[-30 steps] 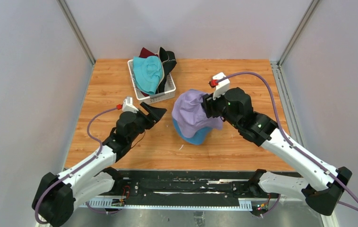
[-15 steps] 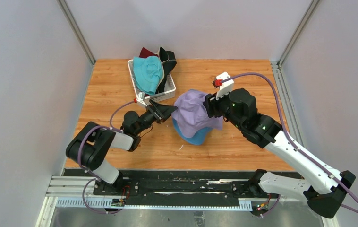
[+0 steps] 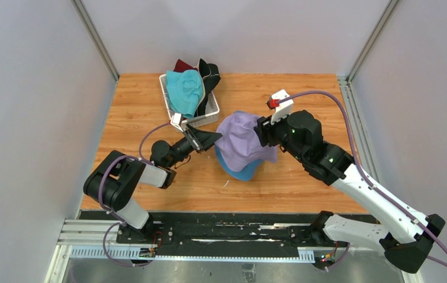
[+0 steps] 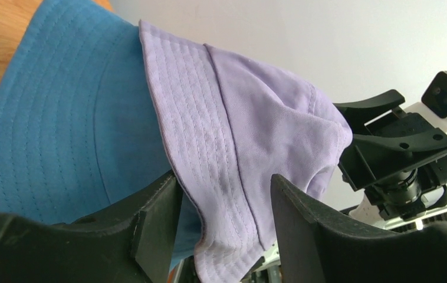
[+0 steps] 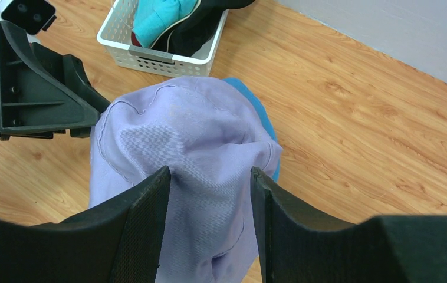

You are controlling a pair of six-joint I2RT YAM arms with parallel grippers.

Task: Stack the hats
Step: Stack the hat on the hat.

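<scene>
A lavender hat (image 3: pixel 240 138) lies draped over a blue hat (image 3: pixel 240 171) at mid-table. My right gripper (image 3: pixel 266 134) is half open around a bunched fold of the lavender hat (image 5: pixel 209 141) at its right side. My left gripper (image 4: pixel 224 215) is open at the hat's left edge. The lavender brim (image 4: pixel 221 177) hangs between its two fingers (image 4: pixel 156 227), and there is a gap on the outer side. The blue hat (image 4: pixel 50 130) shows under the brim. A teal hat (image 3: pixel 184 91), a dark red hat (image 3: pixel 181 63) and a black hat (image 3: pixel 210 73) sit piled in the basket.
A white lattice basket (image 3: pixel 196 121) stands at the back left of the wooden table (image 3: pixel 303 100), just behind my left gripper (image 3: pixel 209 140). Grey walls and metal rails close in the table on three sides.
My left arm has swung right and low, bringing its gripper up to the lavender brim, and its jaws have narrowed around it. The right gripper has barely moved.
</scene>
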